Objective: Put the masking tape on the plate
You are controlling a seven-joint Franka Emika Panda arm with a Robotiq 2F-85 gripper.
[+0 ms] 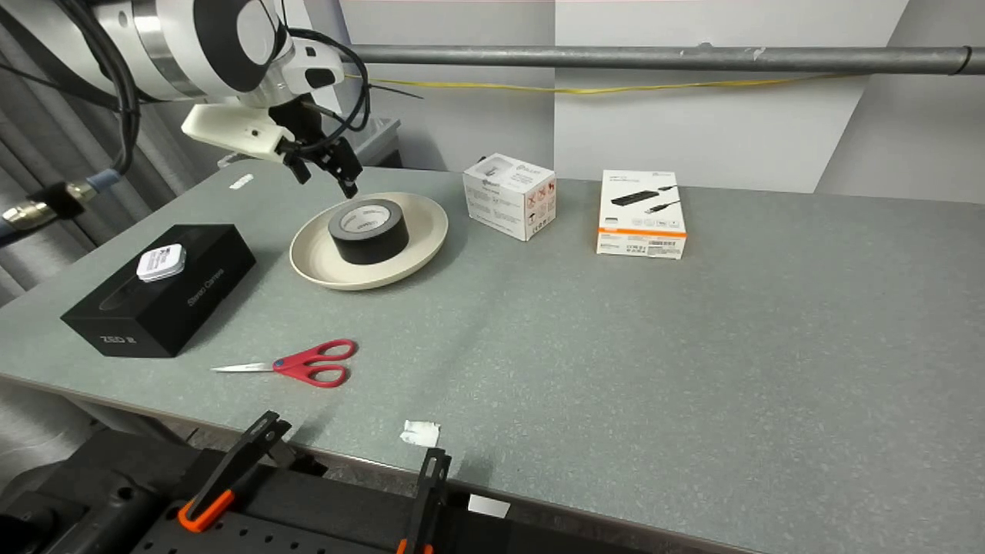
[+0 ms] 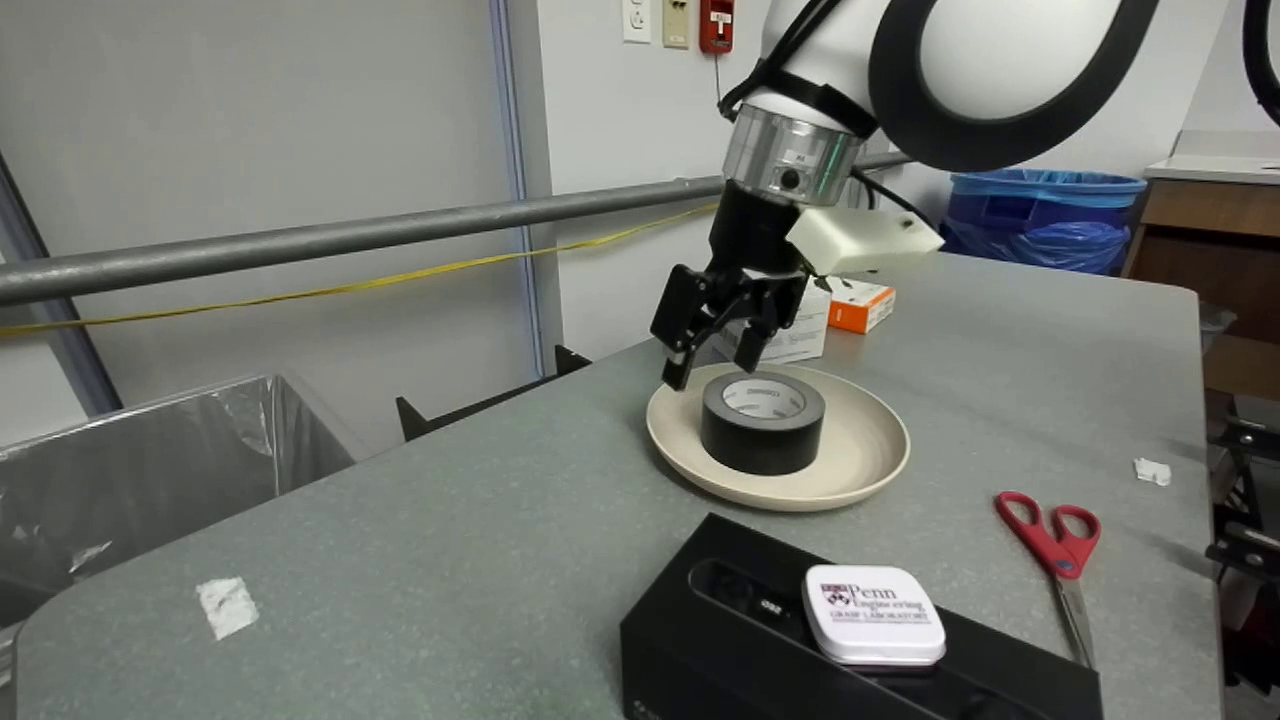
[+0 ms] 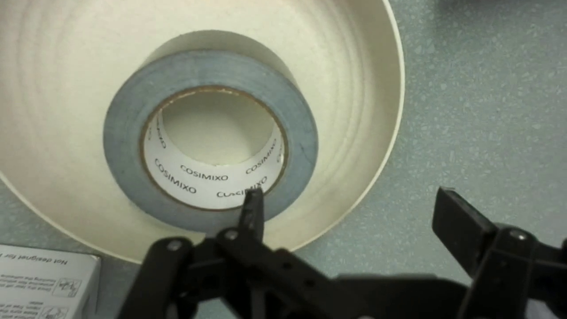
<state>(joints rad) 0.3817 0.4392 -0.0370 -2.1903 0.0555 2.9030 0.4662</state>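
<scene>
jaws apart, empty; tape point(image 1: 368, 235) sits on plate point(image 2: 862, 440), below and to one side; low sideways retreat could knock it askew.

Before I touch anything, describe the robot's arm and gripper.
The arm is white and rounded, with black bands, black cables alongside and a silver collar bearing a label too small to read. The gripper is black, with jointed fingers and screw heads; an off-white block sits beside it.

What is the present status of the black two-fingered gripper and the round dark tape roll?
Black two-fingered gripper open, empty. Dark grey-black tape roll lying flat on round cream plate. No obstruction seen between gripper and roll.
</scene>
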